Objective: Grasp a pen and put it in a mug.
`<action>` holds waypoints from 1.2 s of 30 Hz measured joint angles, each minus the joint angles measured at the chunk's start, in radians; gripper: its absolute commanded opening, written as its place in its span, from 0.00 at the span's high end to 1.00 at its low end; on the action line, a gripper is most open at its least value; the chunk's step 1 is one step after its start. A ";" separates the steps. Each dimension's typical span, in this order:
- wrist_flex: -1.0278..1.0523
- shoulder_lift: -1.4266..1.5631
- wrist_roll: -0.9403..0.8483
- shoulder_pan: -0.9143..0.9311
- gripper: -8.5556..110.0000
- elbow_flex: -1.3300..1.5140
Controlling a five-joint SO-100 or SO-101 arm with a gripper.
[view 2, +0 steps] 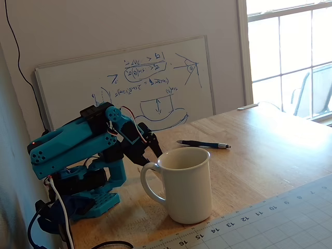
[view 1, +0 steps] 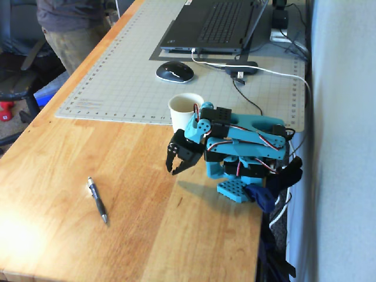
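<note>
Mug (view 2: 184, 184) nearest the lens in a fixed view, empty, handle facing the arm. Pen (view 1: 97, 200) lies flat on bare wood at 8 o'clock from the gripper (view 1: 175, 169), well apart. Gripper hangs tips-down, slightly parted, holding nothing. Risks: thin pen rolls or skids under closing jaws; arm clips the adjacent mug.

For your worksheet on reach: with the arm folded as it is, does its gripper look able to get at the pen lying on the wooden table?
Probably yes. The pen lies alone on bare wood, apart from the mug, with nothing between it and the gripper. Whether the folded arm stretches that far cannot be told.
</note>
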 measured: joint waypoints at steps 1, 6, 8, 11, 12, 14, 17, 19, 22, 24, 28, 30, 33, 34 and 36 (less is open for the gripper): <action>0.000 0.000 0.000 0.000 0.91 0.000; 0.000 0.000 0.000 0.000 0.91 0.000; 0.000 0.000 0.006 0.000 0.91 0.000; 0.000 0.000 0.009 0.000 0.91 0.000; 0.000 0.000 0.009 0.000 0.91 0.000; 0.000 0.000 0.009 0.000 0.91 0.000; 0.000 0.000 0.009 0.000 0.91 0.000; 0.000 0.000 0.015 0.000 0.91 0.000; 0.000 0.000 0.025 0.000 0.91 -0.002; 0.000 -0.002 0.054 0.000 0.91 -0.026; 0.000 -0.110 0.184 -0.005 0.91 -0.129; 0.000 -0.202 0.256 -0.041 0.91 -0.199; -0.040 -0.353 0.304 -0.135 0.91 -0.324; -0.063 -0.408 0.304 -0.169 0.91 -0.367; -0.112 -0.514 0.287 -0.233 0.91 -0.449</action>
